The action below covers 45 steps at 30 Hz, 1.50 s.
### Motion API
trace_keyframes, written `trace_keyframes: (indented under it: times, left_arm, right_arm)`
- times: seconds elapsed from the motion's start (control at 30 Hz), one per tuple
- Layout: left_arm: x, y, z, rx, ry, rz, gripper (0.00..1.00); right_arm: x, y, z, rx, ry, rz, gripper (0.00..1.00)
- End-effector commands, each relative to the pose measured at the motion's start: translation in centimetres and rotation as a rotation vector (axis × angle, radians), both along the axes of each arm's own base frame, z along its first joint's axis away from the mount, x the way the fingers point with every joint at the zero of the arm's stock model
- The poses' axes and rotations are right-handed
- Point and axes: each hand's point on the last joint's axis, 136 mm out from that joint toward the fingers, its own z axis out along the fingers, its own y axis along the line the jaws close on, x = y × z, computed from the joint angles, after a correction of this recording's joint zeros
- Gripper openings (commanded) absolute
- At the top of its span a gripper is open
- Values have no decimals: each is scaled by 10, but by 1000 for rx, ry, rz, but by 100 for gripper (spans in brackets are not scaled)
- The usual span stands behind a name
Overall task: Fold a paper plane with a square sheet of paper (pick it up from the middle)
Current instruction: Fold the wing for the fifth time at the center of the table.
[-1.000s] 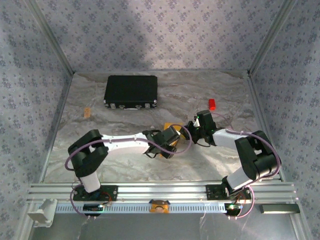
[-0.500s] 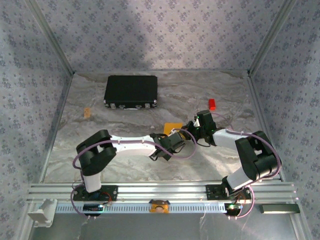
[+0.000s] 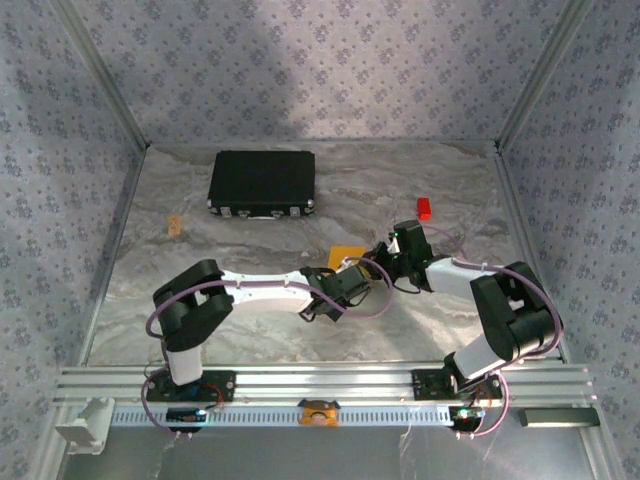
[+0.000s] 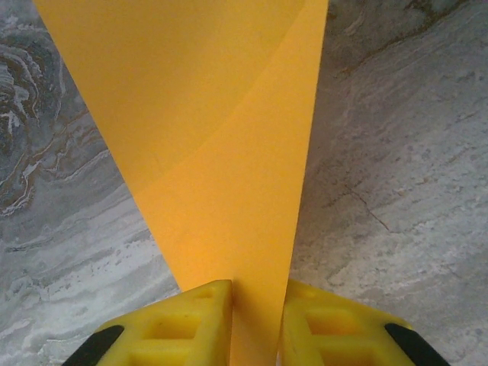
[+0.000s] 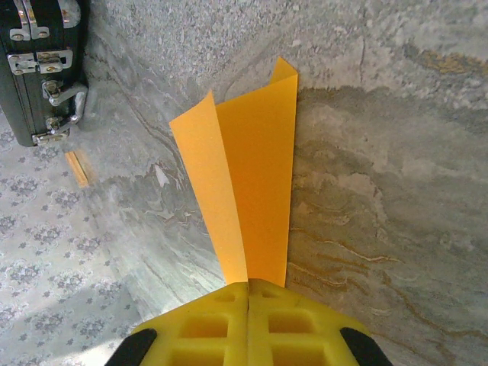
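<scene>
Top external view: the left arm (image 3: 260, 288) is bent sharply at the elbow, its forearm reaching toward the right across the marbled table (image 3: 230, 245). The right arm (image 3: 505, 315) is folded at the elbow, and its forearm runs back to the left. The left gripper (image 3: 347, 277) and the right gripper (image 3: 385, 256) are close together near the middle of the table. A small corner of the orange sheet (image 3: 346, 252) shows just behind them. This view does not show how the jaws stand. Also here are the black case (image 3: 262, 183) at the back left, a small red block (image 3: 425, 208) at the back right and a tan scrap (image 3: 174, 226) by the left wall, all well apart from the sheet.

Left wrist view: up close, the sheet widens away from the 2 yellow fingers (image 4: 183, 324), with 1 layer lying over another along a slanting edge. The jaws stand a narrow way apart and the paper runs between them. I cannot tell whether they press on it.

Right wrist view: the 2 yellow fingers (image 5: 206, 328) meet along 1 seam, clamped on the narrow end of the sheet. The sheet stands up off the table as 2 flaps joined at a crease. The case's latches and the tan scrap show at the upper left.
</scene>
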Motion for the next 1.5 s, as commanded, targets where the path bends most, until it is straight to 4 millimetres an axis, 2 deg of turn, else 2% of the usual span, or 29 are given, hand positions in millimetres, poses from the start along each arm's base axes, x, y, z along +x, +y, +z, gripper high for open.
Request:
trace_keyframes:
  times: [0.0,0.23,0.37,0.53,0.73,0.83,0.97,1.2,1.47]
  left_arm:
    - [0,3,1,11,-17,15,21]
    - [0,3,2,3,-20,19,14]
    - [0,2,2,-3,-18,23,9]
    - [0,2,0,-40,6,46,4]
    - [6,9,-4,-171,102,119,2]
    - [8,12,-5,-233,155,148,3]
    - [10,14,-5,-279,196,170,2]
    - [10,10,-7,-340,261,169,2]
    - [11,6,-7,-473,358,166,2]
  right_arm:
    - [-2,-3,3,-5,5,-17,0]
    - [-2,-4,3,-7,4,-20,0]
    - [-2,-5,4,-8,-2,-22,4]
    - [-1,-15,7,-31,-23,-37,17]
    - [-3,-50,19,-110,-56,-88,36]
    - [-6,-62,24,-139,-74,-109,36]
    - [-11,-69,25,-158,-81,-125,36]
    - [-11,-69,22,-219,-130,-130,34]
    - [-10,-54,29,-309,-302,-51,27]
